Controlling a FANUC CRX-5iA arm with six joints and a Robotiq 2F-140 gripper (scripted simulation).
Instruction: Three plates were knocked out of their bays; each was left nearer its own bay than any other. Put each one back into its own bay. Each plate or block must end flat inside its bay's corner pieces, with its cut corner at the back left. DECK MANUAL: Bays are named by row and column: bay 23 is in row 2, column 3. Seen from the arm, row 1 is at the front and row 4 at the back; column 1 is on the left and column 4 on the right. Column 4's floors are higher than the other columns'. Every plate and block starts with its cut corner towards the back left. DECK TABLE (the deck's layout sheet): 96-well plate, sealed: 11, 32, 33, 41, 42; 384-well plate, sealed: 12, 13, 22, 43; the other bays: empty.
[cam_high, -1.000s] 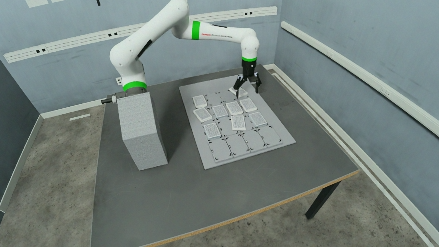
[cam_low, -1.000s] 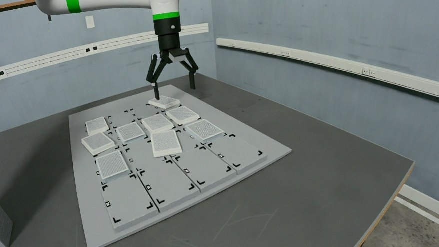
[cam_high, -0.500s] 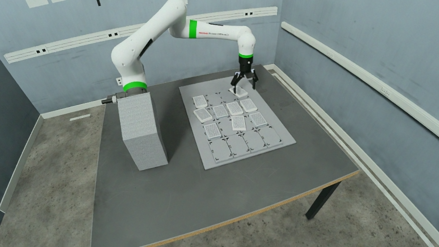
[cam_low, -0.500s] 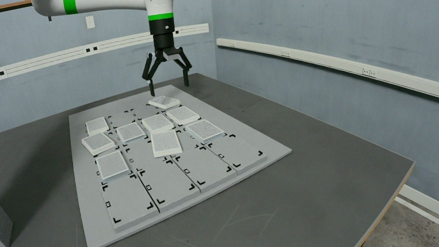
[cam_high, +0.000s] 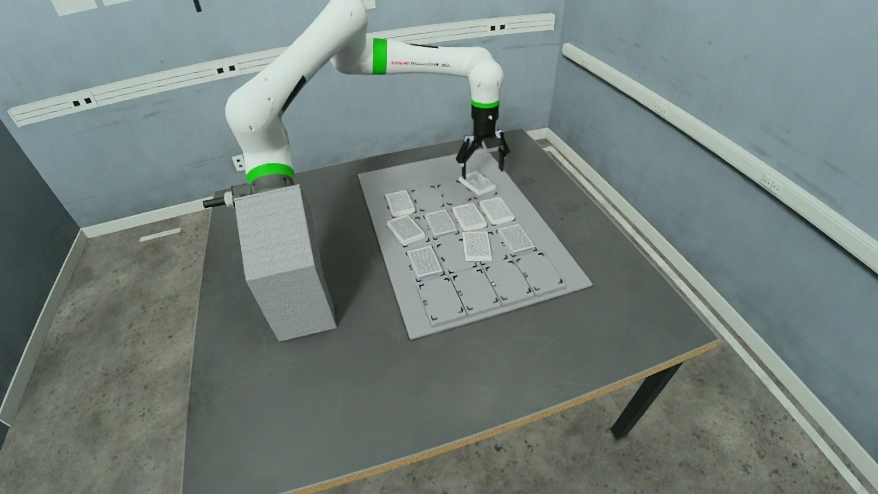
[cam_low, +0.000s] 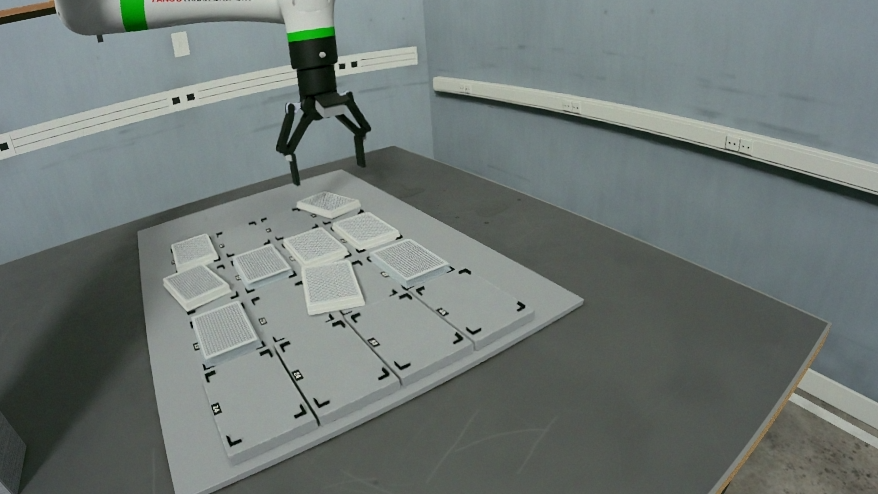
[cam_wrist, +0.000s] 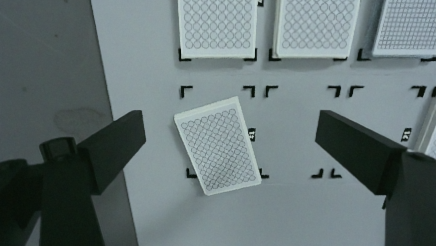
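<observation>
- Progress: I judge none of the three returns is done; three plates sit askew to their bays and all need work.
- Bay 41: its 96-well plate (cam_high: 477, 183) (cam_low: 328, 204) (cam_wrist: 217, 146) lies turned across the corner marks, partly outside them.
- Bay 33: the second stray plate (cam_high: 477, 245) (cam_low: 332, 285) leans round towards bay 32, just beside the plate there (cam_high: 469, 216) (cam_low: 314, 245) (cam_wrist: 316, 27).
- Bay 12: the third stray, a 384-well plate by the table (cam_high: 405, 229) (cam_low: 196, 286), is skewed near the front edge.
- The remaining six plates look square in their listed bays; I judge they want no handling.
- Pincer (cam_high: 483, 170) (cam_low: 329, 174) (cam_wrist: 230, 126): fingers wide apart, nothing between them, above the bay 41 plate. I judge that plate is first; the fingers must turn to match its sides.
- Cut corners are too small for me to confirm.
- Surface: pale grey deck (cam_high: 410, 322) (cam_low: 184, 442) (cam_wrist: 150, 200) on a dark grey bench (cam_high: 368, 368) (cam_low: 613, 368) (cam_wrist: 45, 75), scuffed, with a wood-coloured edge. Column 4 stands raised.
- Room: blue-grey walls (cam_high: 706, 61) (cam_low: 613, 36), pale socket rail (cam_high: 706, 145) (cam_low: 650, 124), mottled floor (cam_high: 92, 337) (cam_low: 798, 442).
</observation>
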